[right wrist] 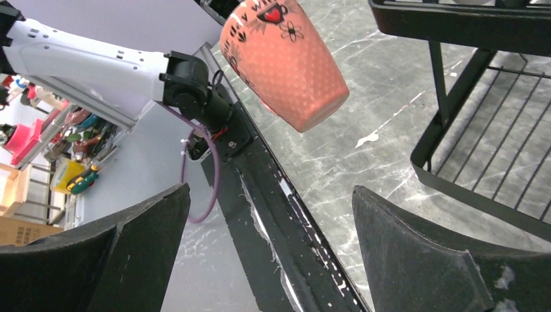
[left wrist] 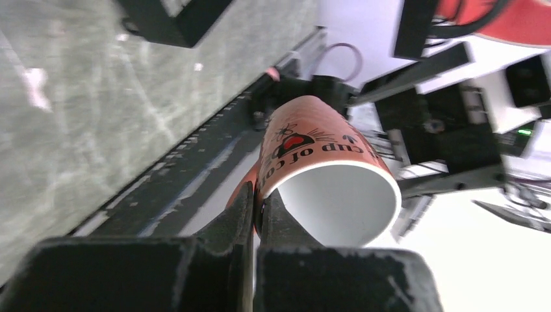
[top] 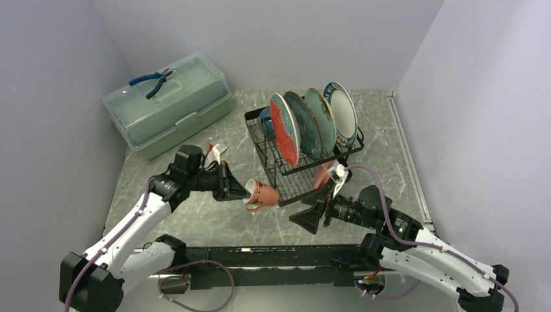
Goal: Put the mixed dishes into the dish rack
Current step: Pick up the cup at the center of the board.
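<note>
The left wrist view shows the left fingers clamped on the rim of the pink mug. Overhead, the mug hangs above the bench, just before the dish rack. The right fingers are spread wide, empty.

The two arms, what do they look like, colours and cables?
The left arm and right arm have white shells with black joints and bases. Each carries a purple cable. The left tool and right tool are matte black, broad and wedge-shaped.
</note>
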You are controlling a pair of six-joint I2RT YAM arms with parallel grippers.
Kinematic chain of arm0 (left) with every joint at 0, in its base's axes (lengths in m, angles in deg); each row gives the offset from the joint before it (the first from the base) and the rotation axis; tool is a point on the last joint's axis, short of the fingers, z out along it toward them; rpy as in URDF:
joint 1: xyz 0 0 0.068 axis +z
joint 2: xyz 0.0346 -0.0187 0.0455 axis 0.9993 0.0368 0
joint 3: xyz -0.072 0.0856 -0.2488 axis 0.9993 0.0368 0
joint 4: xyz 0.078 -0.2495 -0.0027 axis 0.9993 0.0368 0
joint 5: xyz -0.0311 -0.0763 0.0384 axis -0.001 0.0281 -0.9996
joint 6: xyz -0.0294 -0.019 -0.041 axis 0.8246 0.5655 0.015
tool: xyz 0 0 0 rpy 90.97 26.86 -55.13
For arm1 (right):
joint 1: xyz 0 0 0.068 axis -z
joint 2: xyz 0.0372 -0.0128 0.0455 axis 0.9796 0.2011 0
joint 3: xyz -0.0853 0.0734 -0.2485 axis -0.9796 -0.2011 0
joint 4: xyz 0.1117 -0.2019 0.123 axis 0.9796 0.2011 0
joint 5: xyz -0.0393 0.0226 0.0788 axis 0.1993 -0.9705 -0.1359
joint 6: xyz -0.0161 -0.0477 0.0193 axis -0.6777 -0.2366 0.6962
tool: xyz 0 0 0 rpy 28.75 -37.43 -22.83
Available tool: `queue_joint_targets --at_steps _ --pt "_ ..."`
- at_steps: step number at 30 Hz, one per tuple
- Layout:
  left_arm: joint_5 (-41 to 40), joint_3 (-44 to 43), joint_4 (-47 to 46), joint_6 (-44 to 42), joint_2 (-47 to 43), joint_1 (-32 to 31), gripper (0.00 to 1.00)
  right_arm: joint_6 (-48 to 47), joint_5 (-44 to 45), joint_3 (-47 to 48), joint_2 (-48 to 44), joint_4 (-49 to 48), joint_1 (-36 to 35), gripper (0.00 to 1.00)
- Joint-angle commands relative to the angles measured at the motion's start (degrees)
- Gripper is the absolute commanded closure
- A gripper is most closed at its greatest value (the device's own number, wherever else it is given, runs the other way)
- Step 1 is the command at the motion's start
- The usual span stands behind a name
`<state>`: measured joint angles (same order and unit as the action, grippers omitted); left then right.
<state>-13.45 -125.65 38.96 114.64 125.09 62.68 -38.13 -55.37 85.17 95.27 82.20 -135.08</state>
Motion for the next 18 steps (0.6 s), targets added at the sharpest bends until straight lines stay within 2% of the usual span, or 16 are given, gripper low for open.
queue_joint_targets --at_steps 1,7,9,13,18 --pt "14.12 4.23 -23.51 18.11 -4.35 1.68 1.0 -1.1 -2.53 -1.52 -0.24 -9.28 -0.34 0.01" --pt "14.17 13.16 -54.86 40.31 -5.99 1.92 1.0 -0.67 -1.77 -3.87 1.41 -22.8 -0.36 0.0" --pt "13.2 15.25 -62.83 45.38 -5.67 1.92 1.0 -0.6 -1.17 -4.19 2.88 -26.82 -0.4 0.0" --pt "11.7 17.46 -71.59 49.76 -5.61 1.93 1.0 0.51 -1.65 -4.75 7.36 -37.08 -0.76 0.0" --pt "8.84 19.06 -82.11 54.42 -4.7 2.01 1.0 0.13 3.32 -3.84 12.1 -46.08 -2.48 0.0"
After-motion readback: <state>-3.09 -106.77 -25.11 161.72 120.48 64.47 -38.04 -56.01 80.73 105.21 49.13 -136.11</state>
